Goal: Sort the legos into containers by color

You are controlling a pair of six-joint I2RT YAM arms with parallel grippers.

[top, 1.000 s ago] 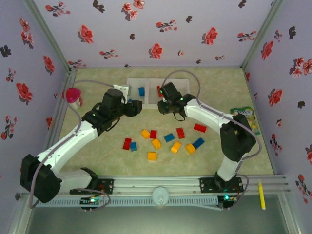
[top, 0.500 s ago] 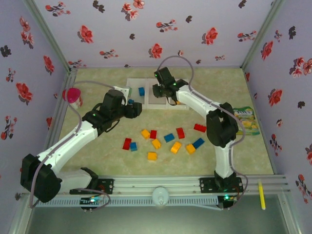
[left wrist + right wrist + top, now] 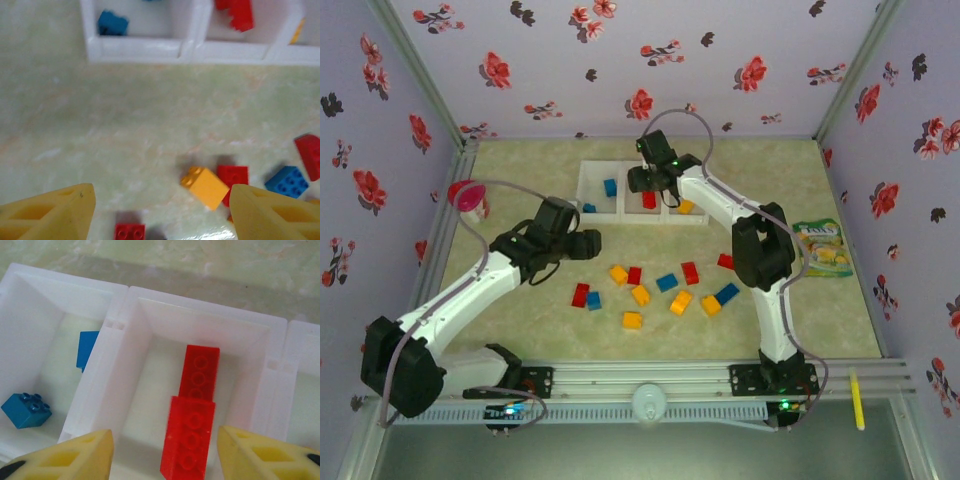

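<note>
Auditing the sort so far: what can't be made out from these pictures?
- Right wrist view: rightmost container is cut off by the frame edge; its contents are unseen.
- Left wrist view: yellow brick in the rightmost container is cropped and blurred.
- Top view: right arm covers part of the containers.
- Right wrist view: whether the nearer red brick lies flat is unclear.

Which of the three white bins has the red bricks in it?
The middle bin: the red bricks lie in it. The left bin holds blue bricks, and the right bin a yellow one.
</note>
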